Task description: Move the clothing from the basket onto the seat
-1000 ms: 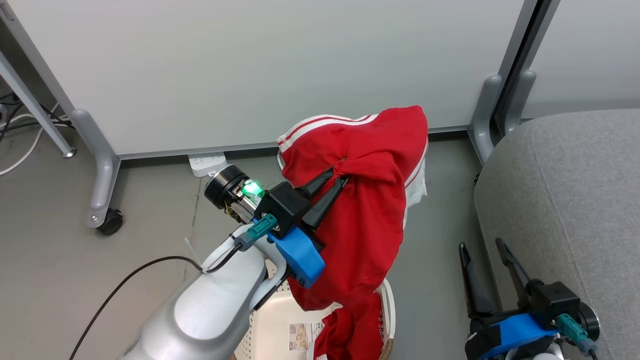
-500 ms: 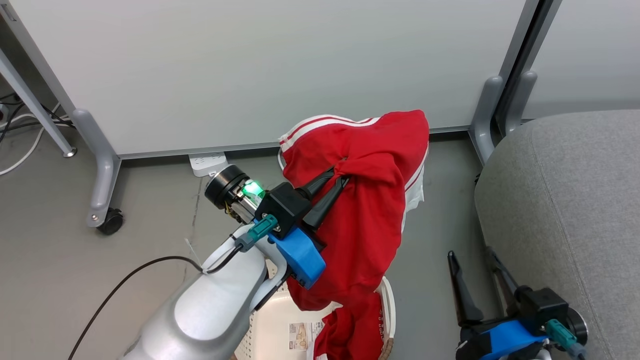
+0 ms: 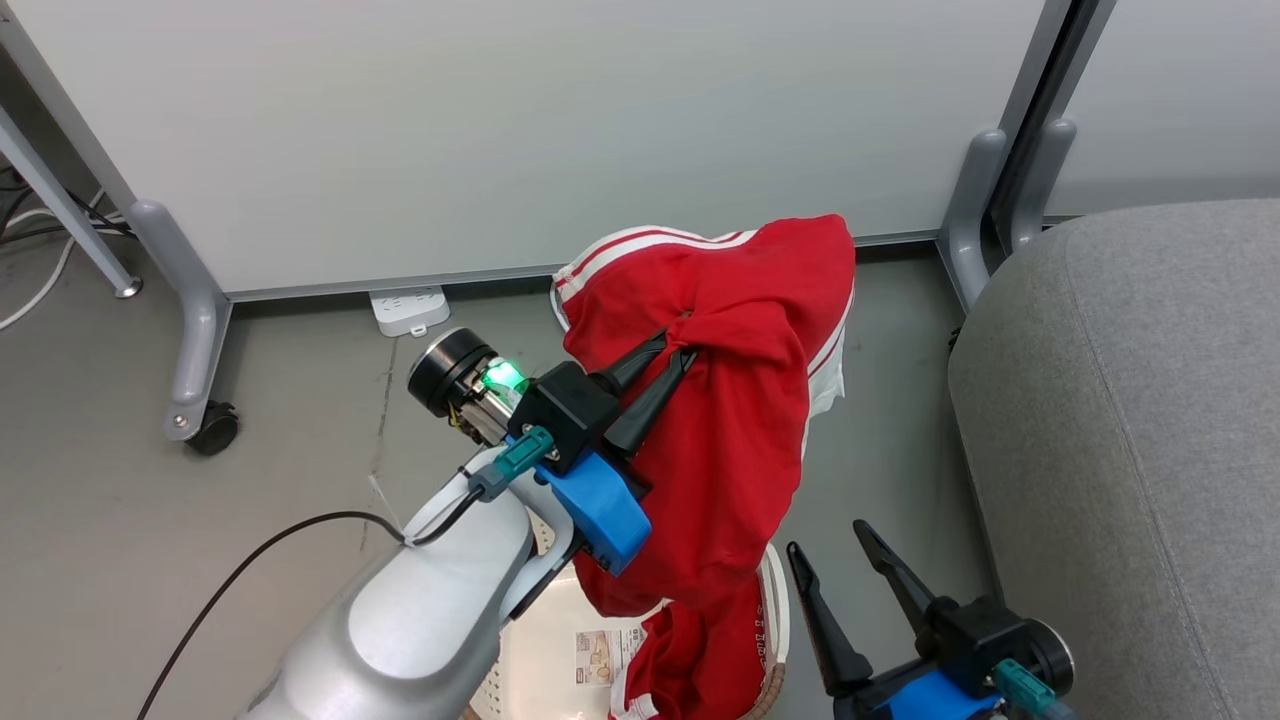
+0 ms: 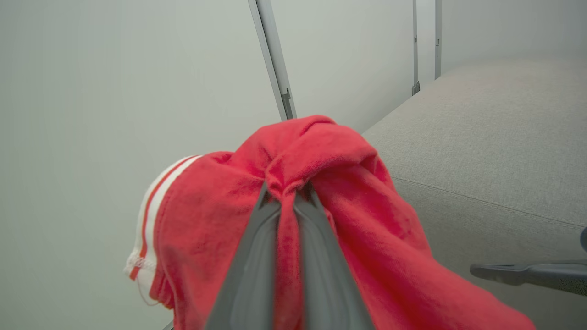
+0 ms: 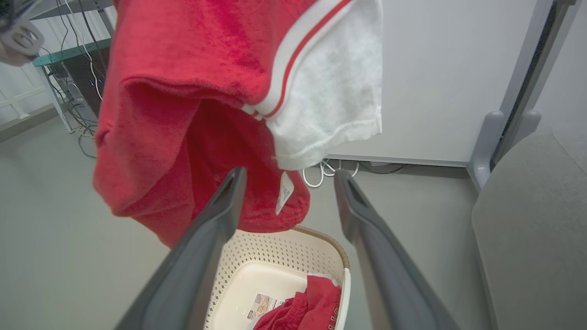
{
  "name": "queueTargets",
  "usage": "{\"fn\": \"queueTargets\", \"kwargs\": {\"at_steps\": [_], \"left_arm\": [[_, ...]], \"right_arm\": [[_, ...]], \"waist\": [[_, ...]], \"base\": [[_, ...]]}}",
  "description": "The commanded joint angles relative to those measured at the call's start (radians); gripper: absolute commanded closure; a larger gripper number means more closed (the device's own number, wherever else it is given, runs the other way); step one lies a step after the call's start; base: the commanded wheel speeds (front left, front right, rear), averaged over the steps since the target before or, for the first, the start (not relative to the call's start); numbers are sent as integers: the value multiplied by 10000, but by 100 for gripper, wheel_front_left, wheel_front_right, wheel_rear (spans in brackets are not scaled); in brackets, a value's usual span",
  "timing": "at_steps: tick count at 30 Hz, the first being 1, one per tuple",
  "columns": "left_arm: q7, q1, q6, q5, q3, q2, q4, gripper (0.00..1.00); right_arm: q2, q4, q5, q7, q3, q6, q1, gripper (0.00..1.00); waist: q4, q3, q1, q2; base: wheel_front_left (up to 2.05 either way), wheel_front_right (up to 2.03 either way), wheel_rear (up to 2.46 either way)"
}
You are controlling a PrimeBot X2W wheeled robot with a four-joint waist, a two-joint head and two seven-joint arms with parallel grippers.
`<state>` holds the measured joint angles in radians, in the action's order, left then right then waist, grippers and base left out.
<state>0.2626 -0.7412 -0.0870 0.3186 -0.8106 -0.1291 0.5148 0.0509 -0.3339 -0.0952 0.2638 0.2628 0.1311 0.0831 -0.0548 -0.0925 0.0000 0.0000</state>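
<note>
Step in hand, as judged: carrying garment one from basket toward seat, lift done, sideways move not yet made.

Pinching a bunched fold of the held garment (image 3: pixel 730 440) with the left tool (image 3: pixel 680 348), fingers pressed together on the cloth, raised above the basket (image 3: pixel 545 650). Hanging from that single pinch in a long drape, white striped trim up top toward the partition panel (image 3: pixel 500 130), lower hem down at basket-rim level. Cannot tell whether hem touches the rim.

Not over the seat (image 3: pixel 1130 420) yet. Seat off to the right, well apart from the hanging cloth, bare floor (image 3: pixel 900 420) between.

Holding nothing with the right tool (image 3: pixel 826 537): fingers spread wide, low, between basket and seat, just beside the basket's right side and pointing up toward the hanging cloth.

Second garment (image 3: pixel 700 660) lying crumpled in the basket's right corner, next to the barcode sticker (image 3: pixel 598 655). So roughly under halfway, going by that.

Next move calls for:
- holding the left arm still while the right tool takes the garment over
- keeping enough height to drag the trailing hem over the seat's rounded edge, not into its side
- releasing only once most of the drape is above the cushion
- bringing the right tool left to the hanging cloth to grip it

Risks: soft fabric on one pinch point, may slip on a fast swing; hem may snag the rim.
</note>
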Motion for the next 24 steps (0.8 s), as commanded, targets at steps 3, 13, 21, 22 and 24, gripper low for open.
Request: {"fn": "queueTargets", "kwargs": {"at_steps": [3,13,21,22,24], "left_arm": [[34,-93,39,-10,72,9,-26,100],[34,-151,5,-68,98,89,15,100],[34,-129,-2,-116,163,93,8,100],[34,-132,-5,-116,168,84,18,100],[34,-140,-9,-149,181,73,33,100]], "right_arm": [[-10,-10,-160,14,400,-7,222,0],[143,-327,-429,14,1729,-7,633,0],[362,-560,-801,14,2534,-7,785,0],[403,-579,-848,14,2611,-7,801,0],[450,-599,-962,14,2810,-7,826,0]], "waist": [[-17,-45,0,0],[-124,-137,0,0],[-169,-231,0,0],[-171,-240,0,0],[-177,-256,0,0]], "base": [[0,0,0],[0,0,0],[0,0,0],[0,0,0],[0,0,0]]}}
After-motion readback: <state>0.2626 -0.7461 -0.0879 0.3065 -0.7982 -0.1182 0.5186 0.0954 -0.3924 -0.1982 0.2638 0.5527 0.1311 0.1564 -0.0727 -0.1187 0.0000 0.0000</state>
